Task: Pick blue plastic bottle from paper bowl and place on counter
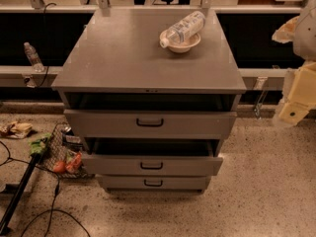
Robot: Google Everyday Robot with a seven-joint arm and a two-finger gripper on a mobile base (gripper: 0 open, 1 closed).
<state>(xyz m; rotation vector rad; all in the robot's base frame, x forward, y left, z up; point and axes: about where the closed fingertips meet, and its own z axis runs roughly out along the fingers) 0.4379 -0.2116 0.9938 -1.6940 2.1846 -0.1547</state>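
The blue plastic bottle (183, 27) lies on its side across the paper bowl (183, 45), white cap toward the front left, its body sticking out past the rim at the back right. The bowl sits on the far right part of the grey counter (128, 58). My gripper (293, 111) hangs at the right edge of the view, beside the cabinet and well off to the right of the bowl, touching nothing.
The cabinet's top two black-handled drawers (149, 123) stand partly pulled out. A smaller clear bottle (32, 56) stands on the ledge at left. A wire basket with snack packs (61, 154), a black pole and cables (19, 191) lie on the floor at left.
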